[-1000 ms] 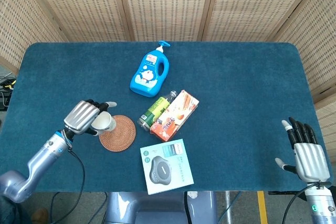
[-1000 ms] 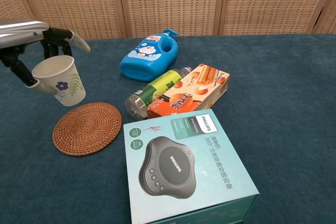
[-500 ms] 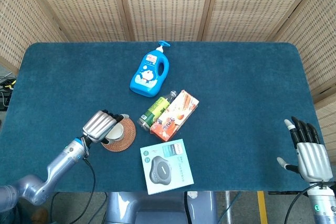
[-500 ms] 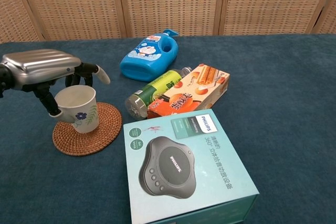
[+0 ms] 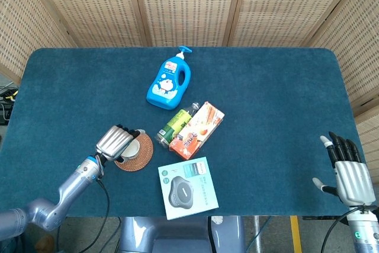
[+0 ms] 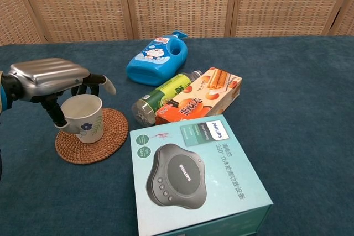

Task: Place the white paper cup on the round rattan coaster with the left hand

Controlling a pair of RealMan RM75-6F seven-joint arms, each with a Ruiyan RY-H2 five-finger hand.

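The white paper cup (image 6: 84, 121) with a blue flower print stands upright on the round rattan coaster (image 6: 93, 135), toward its left side. My left hand (image 6: 51, 81) reaches over it from the left and still holds the cup between thumb and fingers. In the head view the left hand (image 5: 116, 142) covers only part of the cup (image 5: 132, 147) on the coaster (image 5: 136, 156). My right hand (image 5: 347, 172) hangs at the table's near right edge, fingers spread and holding nothing.
A blue lotion bottle (image 6: 156, 58) lies behind the coaster. A green bottle (image 6: 165, 95) and an orange snack box (image 6: 199, 96) lie just right of it. A teal Philips speaker box (image 6: 193, 173) sits in front, close to the coaster's right edge.
The left hand carried the cup from left of the coaster rightward and down onto it. Over the last half second it lowered slightly. The right hand stayed put.
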